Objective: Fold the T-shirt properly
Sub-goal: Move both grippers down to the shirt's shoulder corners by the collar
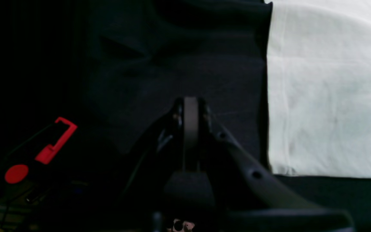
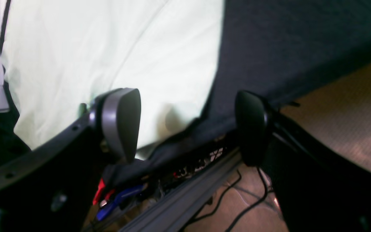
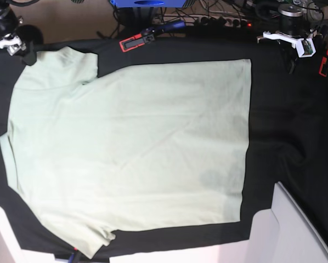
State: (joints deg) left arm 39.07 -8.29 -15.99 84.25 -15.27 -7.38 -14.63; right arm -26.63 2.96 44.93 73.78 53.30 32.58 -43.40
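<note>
The pale mint-green T-shirt (image 3: 131,142) lies spread flat on the black table cloth (image 3: 279,126), neck end to the left and hem to the right. My left gripper (image 3: 290,66) hangs at the far right corner, clear of the hem. In the left wrist view it (image 1: 190,106) is shut and empty above the black cloth, with the shirt's hem (image 1: 327,96) to its right. My right gripper (image 3: 28,55) is at the far left corner by a sleeve. In the right wrist view it (image 2: 187,124) is open, its fingers (image 2: 121,122) spread over the shirt's edge (image 2: 108,48).
A red-and-black clamp (image 3: 135,41) sits on the table's far edge and also shows in the right wrist view. Another red clamp (image 3: 322,64) is at the far right. A white-grey panel (image 3: 295,230) is at the near right. Cables (image 2: 237,199) hang below the table edge.
</note>
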